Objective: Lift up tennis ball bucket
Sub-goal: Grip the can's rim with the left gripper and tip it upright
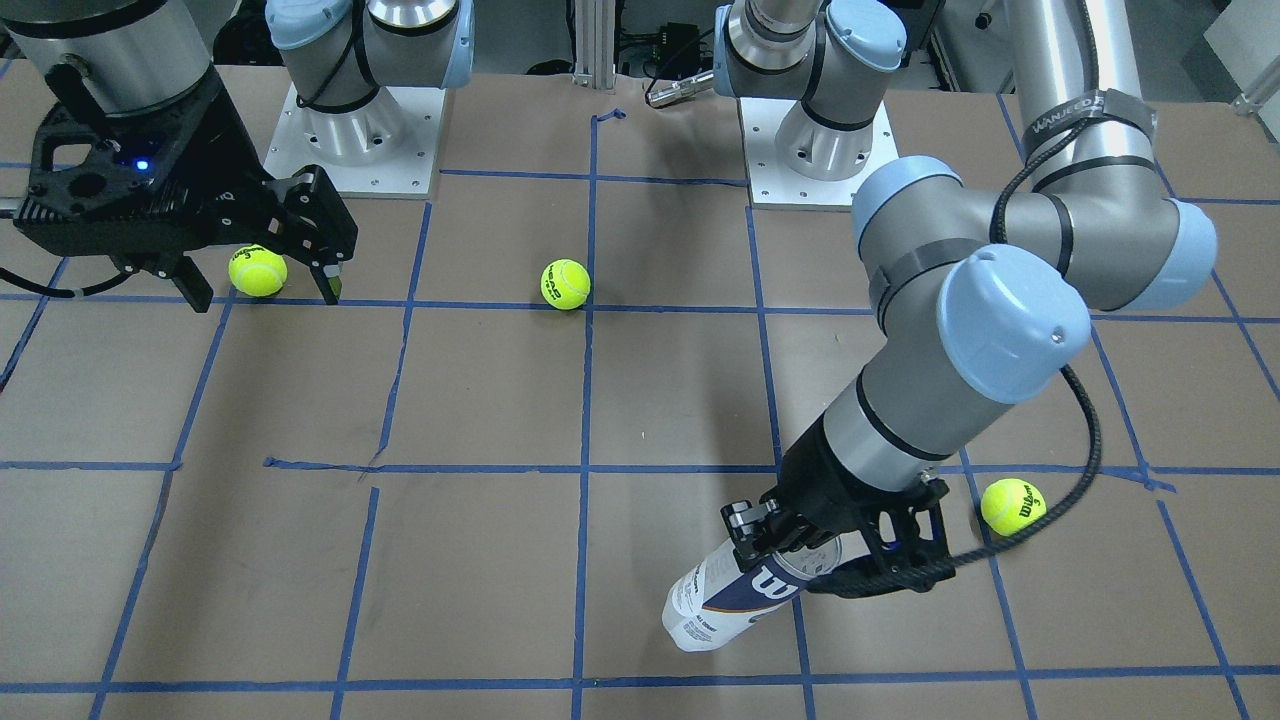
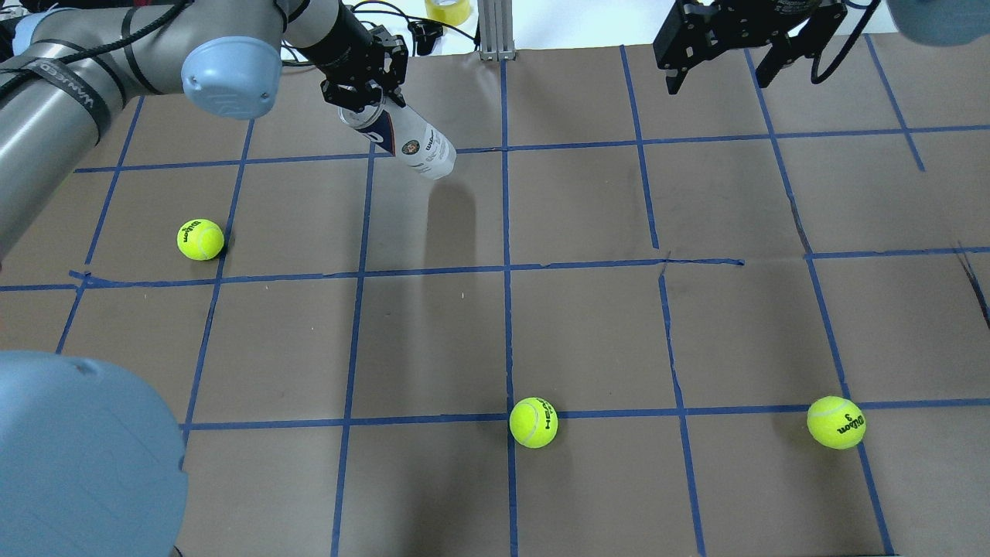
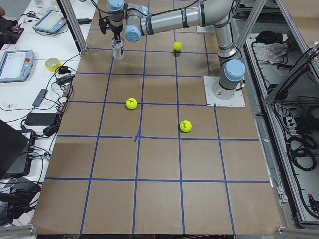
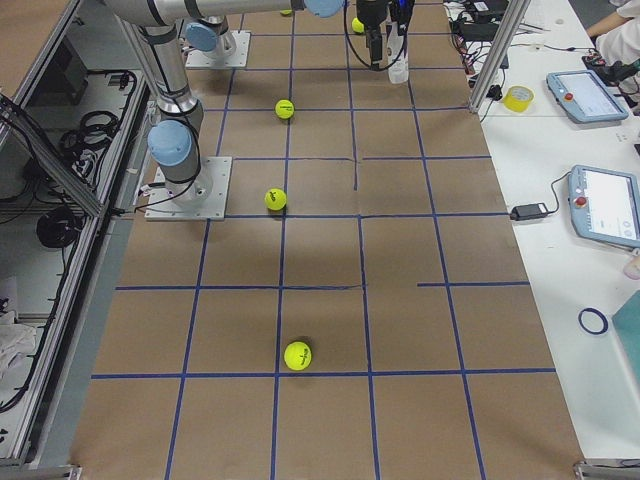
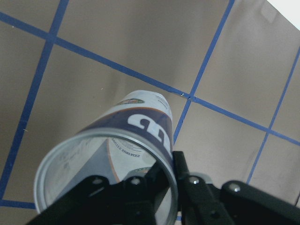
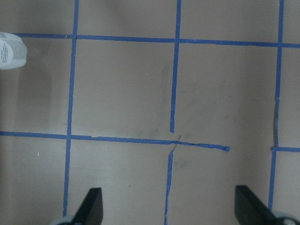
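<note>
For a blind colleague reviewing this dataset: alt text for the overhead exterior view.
The left gripper holds a slim clear plastic tennis ball can with a navy-and-white Wilson label by its top end, tilted, at the far side of a brown blue-taped table. The right gripper hangs open, empty; three yellow-green tennis balls lie apart.

Navy-white bucket (image 1: 722,598), yellow balls (image 1: 565,284), blue grid (image 1: 586,400)

Glossy clear-plastic tennis ball bucket (image 1: 735,597), fuzzy felt tennis balls (image 1: 565,284), matt brown paper table cover (image 1: 480,390)
</note>
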Robot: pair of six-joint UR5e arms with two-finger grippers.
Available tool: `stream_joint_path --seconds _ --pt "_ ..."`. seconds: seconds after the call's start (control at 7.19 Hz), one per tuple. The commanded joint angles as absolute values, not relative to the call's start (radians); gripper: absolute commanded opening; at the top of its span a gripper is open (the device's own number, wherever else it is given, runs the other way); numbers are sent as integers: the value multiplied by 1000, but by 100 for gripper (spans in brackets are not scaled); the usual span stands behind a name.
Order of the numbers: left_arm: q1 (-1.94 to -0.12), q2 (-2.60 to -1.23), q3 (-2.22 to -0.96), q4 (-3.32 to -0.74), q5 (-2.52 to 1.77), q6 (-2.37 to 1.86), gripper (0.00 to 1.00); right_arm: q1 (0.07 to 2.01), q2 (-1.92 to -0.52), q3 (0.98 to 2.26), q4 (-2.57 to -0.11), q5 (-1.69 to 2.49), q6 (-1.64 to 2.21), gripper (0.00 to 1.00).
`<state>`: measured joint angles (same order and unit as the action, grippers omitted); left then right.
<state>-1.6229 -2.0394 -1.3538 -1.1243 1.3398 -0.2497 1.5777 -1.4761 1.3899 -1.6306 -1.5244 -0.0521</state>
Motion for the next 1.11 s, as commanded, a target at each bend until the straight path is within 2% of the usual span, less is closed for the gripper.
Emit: stream_joint_path --seconds 0.0,0.7,0.83,0.97 --pt "-1707 -2054 -1338 -1172 1532 59 0 1577 -1474 1391 -1631 -1523 -55 100" --pt "-1749 -2052 -1342 -1235 1525 84 0 1577 -1471 1391 -1628 -1523 -55 100" --pt "-1749 -2052 -1341 -1247 1519 84 43 1577 -1471 1391 -1628 -1523 -55 100" --pt "-1749 -2052 -1341 -1261 1517 84 78 1577 -1471 1393 -1628 -1523 -55 100"
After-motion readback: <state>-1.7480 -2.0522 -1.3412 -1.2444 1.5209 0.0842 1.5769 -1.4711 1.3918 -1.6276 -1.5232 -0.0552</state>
